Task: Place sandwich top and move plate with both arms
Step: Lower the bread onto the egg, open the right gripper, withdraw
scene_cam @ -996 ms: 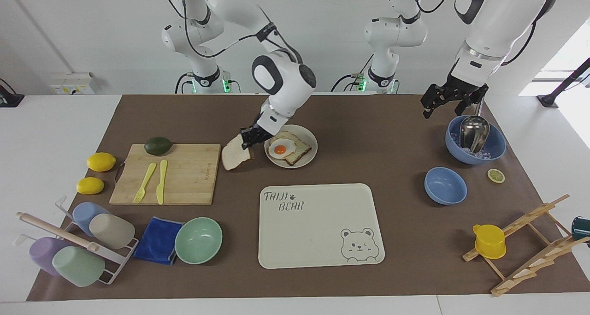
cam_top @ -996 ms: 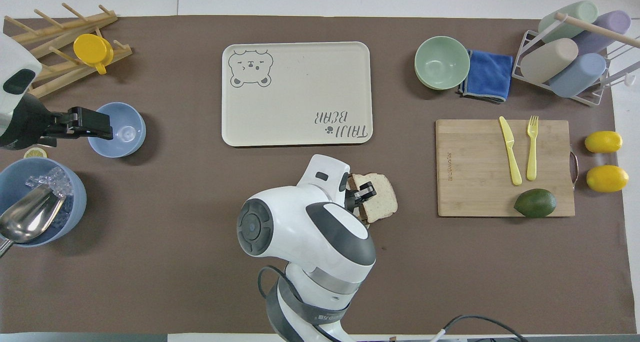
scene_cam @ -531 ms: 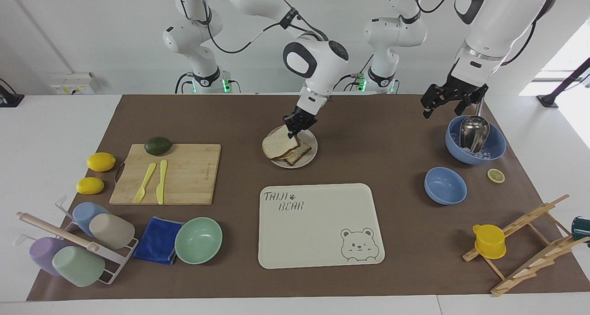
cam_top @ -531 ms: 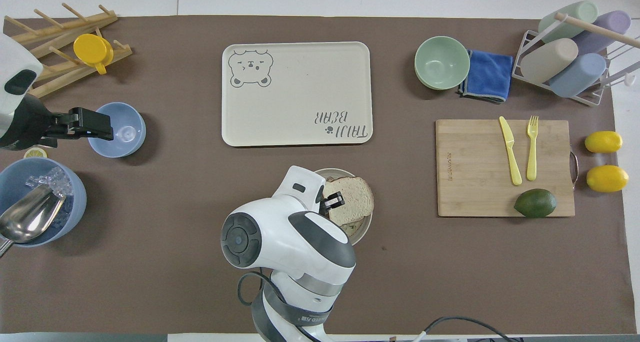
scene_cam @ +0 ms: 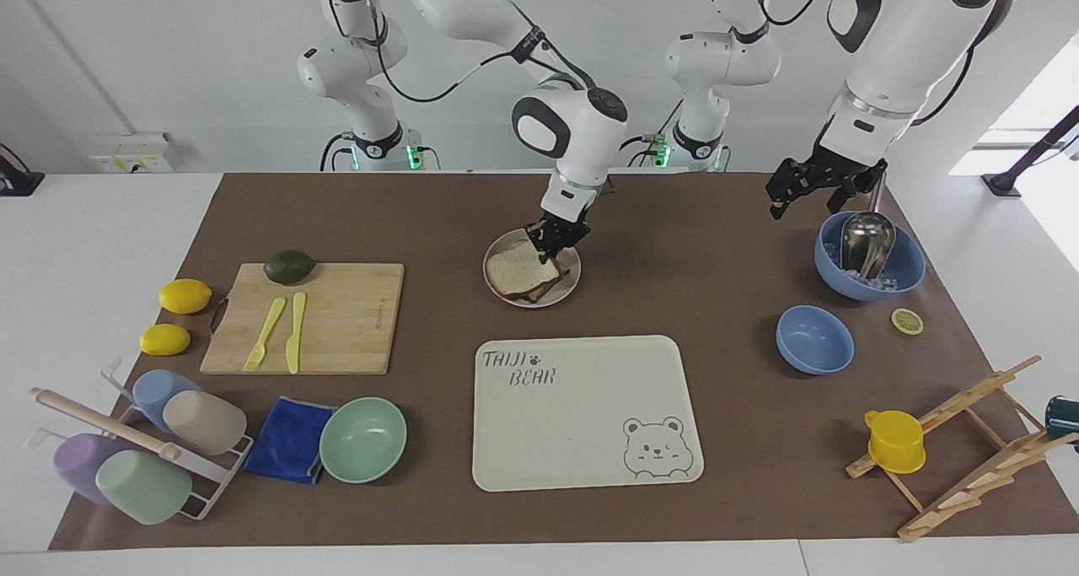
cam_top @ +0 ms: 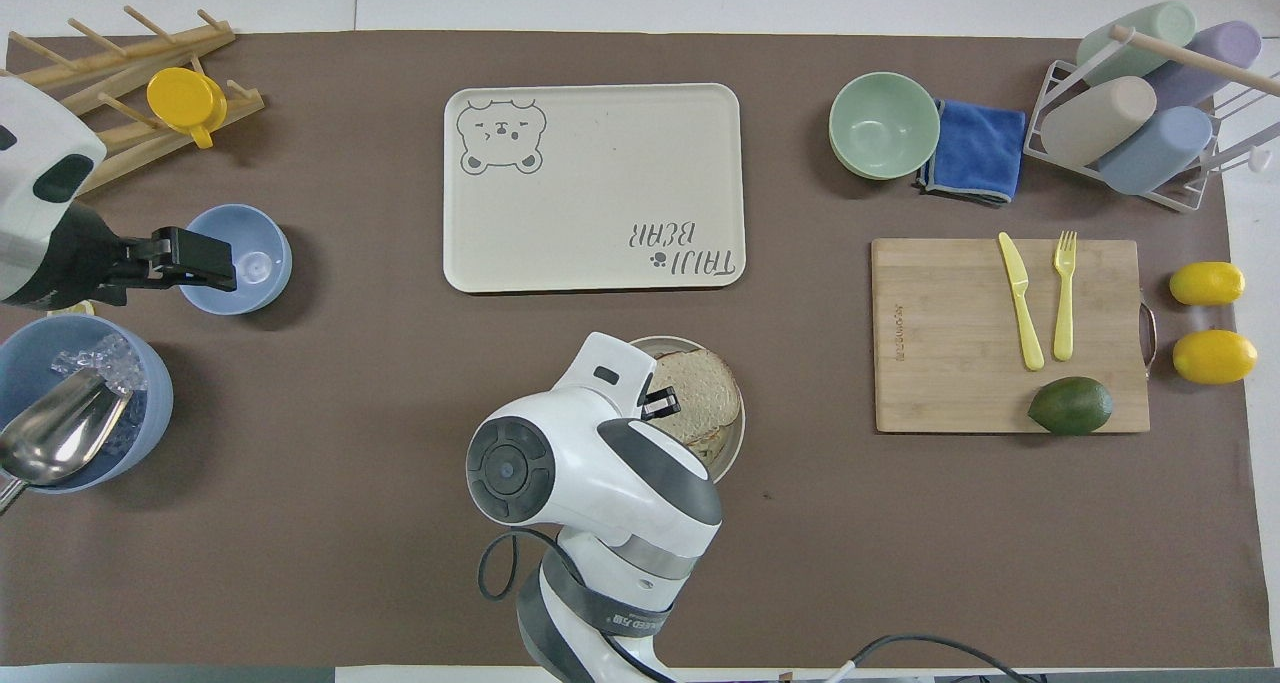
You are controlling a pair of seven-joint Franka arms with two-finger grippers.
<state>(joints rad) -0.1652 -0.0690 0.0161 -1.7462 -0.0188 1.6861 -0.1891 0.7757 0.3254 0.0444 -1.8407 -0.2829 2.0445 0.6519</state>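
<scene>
The sandwich top (scene_cam: 516, 266), a light brown bread slice, lies flat on the lower toast on the small cream plate (scene_cam: 571, 288) in the middle of the mat. It hides whatever is on that toast. My right gripper (scene_cam: 552, 243) is down at the slice's edge on the robots' side, touching it. The overhead view shows the slice (cam_top: 705, 400) on the plate (cam_top: 738, 443), with the right gripper (cam_top: 660, 401) at its edge and the arm covering part of the plate. My left gripper (scene_cam: 807, 203) hangs open and empty in the air beside the big blue bowl (scene_cam: 910, 264).
The bear tray (scene_cam: 582, 407) lies farther from the robots than the plate. A cutting board (scene_cam: 337, 314) with fork, knife and avocado sits toward the right arm's end. A small blue bowl (scene_cam: 813, 340), lemon slice and wooden rack are toward the left arm's end.
My right gripper carried the slice from beside the cutting board over the plate and lowered it onto the egg toast, covering the egg. The left gripper shifted only slightly.
</scene>
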